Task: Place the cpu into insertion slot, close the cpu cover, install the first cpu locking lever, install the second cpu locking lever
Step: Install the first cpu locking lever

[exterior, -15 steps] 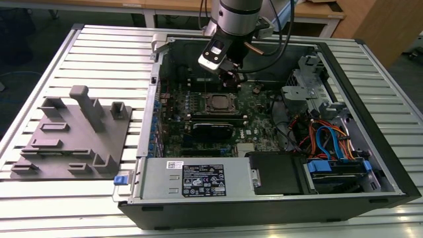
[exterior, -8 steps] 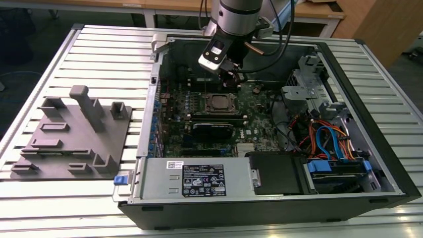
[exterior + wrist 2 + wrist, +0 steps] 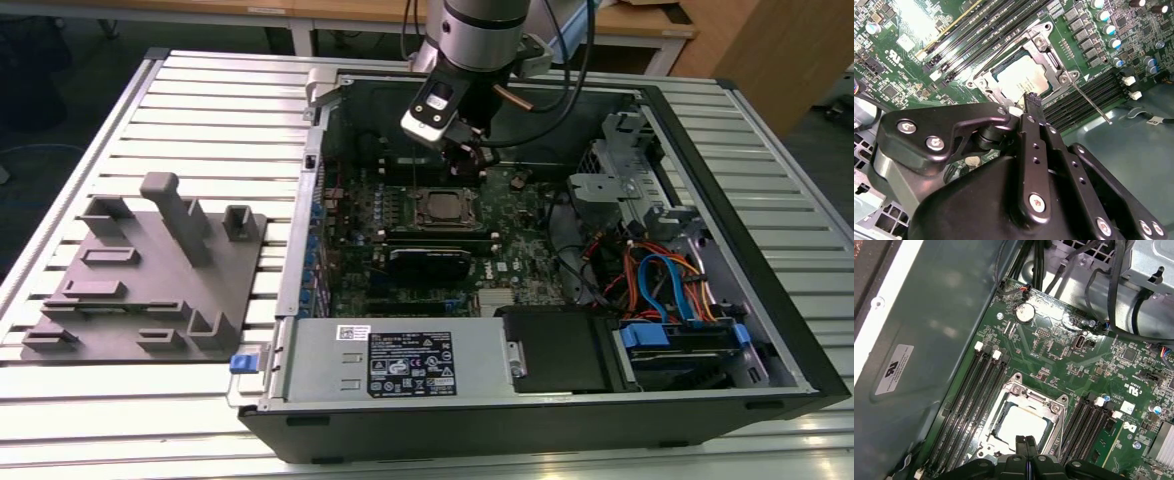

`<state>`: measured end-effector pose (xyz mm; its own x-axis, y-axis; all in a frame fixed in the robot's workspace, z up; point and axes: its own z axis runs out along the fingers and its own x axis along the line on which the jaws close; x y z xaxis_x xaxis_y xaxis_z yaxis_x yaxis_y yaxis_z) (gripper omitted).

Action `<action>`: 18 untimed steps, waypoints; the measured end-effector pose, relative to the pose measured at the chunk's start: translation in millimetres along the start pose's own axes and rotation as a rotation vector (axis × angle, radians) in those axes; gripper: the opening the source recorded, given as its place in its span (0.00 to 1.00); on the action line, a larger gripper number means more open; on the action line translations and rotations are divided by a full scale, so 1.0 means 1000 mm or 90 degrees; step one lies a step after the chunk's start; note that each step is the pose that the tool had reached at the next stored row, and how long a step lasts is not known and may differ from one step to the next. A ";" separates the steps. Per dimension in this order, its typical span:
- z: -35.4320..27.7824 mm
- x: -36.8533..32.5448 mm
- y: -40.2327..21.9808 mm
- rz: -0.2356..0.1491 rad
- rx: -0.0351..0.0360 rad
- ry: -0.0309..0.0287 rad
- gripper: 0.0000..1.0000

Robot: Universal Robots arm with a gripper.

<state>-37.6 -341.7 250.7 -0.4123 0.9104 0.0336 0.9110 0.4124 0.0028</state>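
Cpu [image 3: 1019, 425] lies flat in the motherboard socket, its dull silver top facing up out of the open computer case [image 3: 534, 432]; being square, the cpu has no long axis to speak of, and its edges run parallel to the memory slots [image 3: 974, 390] that flank the socket on both sides; in the second wrist view the same chip [image 3: 1019, 80] shows pale and bright inside its frame; the cpu cover [image 3: 1033, 396] lies down around it, the chip's top showing through the square cut-out, and in the second wrist view the cover [image 3: 1050, 57] looks level with the socket; the hand [image 3: 1026, 441] hangs just above the socket's near edge, its two black fingertips pressed together with nothing between them; in the second wrist view the hand [image 3: 1031, 100] is seen edge-on, its tip close over the rim of the cover, though whether it touches the metal I cannot tell; a thin metal lever [image 3: 1090, 102] angles away from a corner of the socket across the neighbouring memory slots rather than lying along the socket's side; in the exterior view the hand [image 3: 463, 160] sits just beyond the socket [image 3: 445, 208], towards the far wall of the case; a grey moulded fixture [image 3: 147, 290] stands on the slatted surface [image 3: 134, 420], well apart from the socket, outside the case on the exterior view's left.
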 end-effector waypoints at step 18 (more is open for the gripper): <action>0.0000 0.0000 0.0000 -0.063 0.0021 0.0002 0.11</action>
<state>-37.6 -341.7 250.7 -0.5006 0.8650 0.0336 0.8655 0.5008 0.0028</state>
